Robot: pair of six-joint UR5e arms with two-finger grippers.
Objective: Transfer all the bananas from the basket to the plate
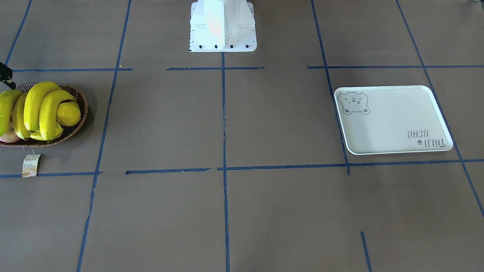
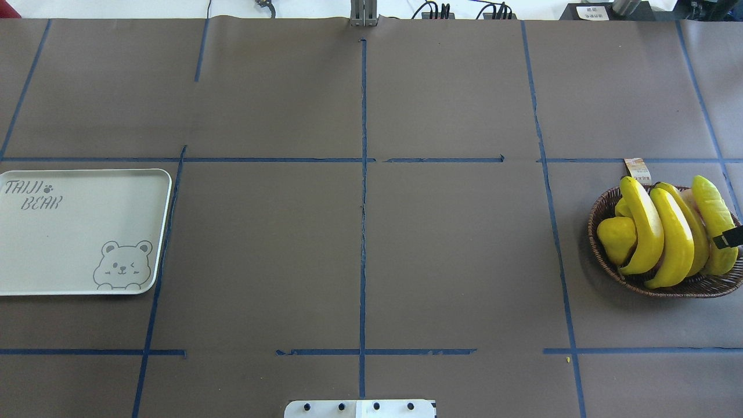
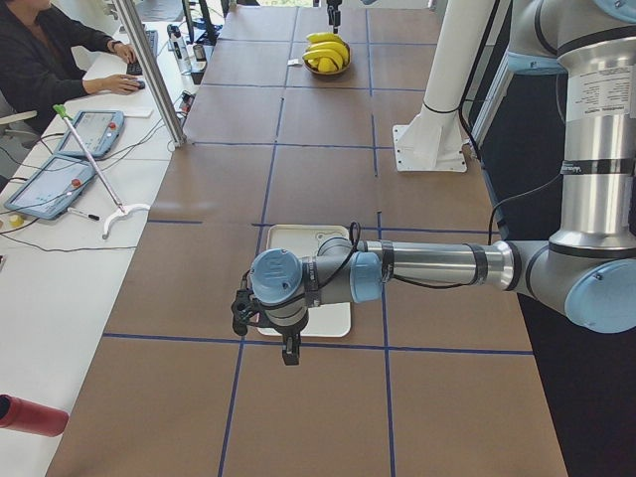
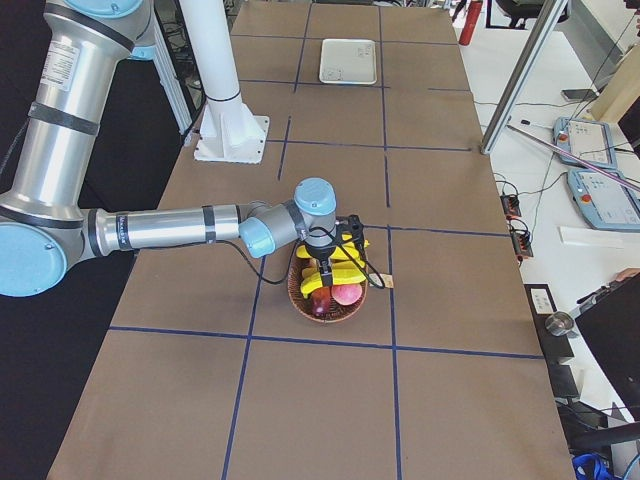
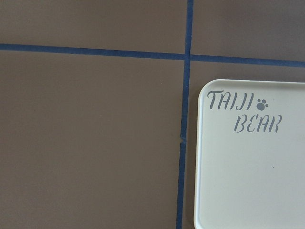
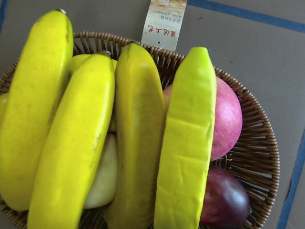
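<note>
Four long yellow bananas [image 6: 138, 133] lie side by side in the brown wicker basket [image 6: 257, 143], at the table's right end in the overhead view [image 2: 673, 238]. My right gripper [image 4: 325, 275] hangs just above them. Only one black fingertip [image 2: 730, 238] shows from overhead, so I cannot tell whether it is open or shut. The cream bear plate [image 2: 75, 232] lies bare at the table's left end. My left gripper [image 3: 288, 353] hovers over the plate's outer edge [image 5: 252, 167]. It shows only in the left side view, so I cannot tell its state.
The basket also holds a lemon [image 2: 615, 238], a pink apple [image 6: 228, 119] and a dark red fruit [image 6: 224, 200]. Its paper tag [image 1: 31, 165] lies on the table. The white robot base [image 1: 223, 26] stands mid-table. An operator [image 3: 40, 50] sits at a side desk.
</note>
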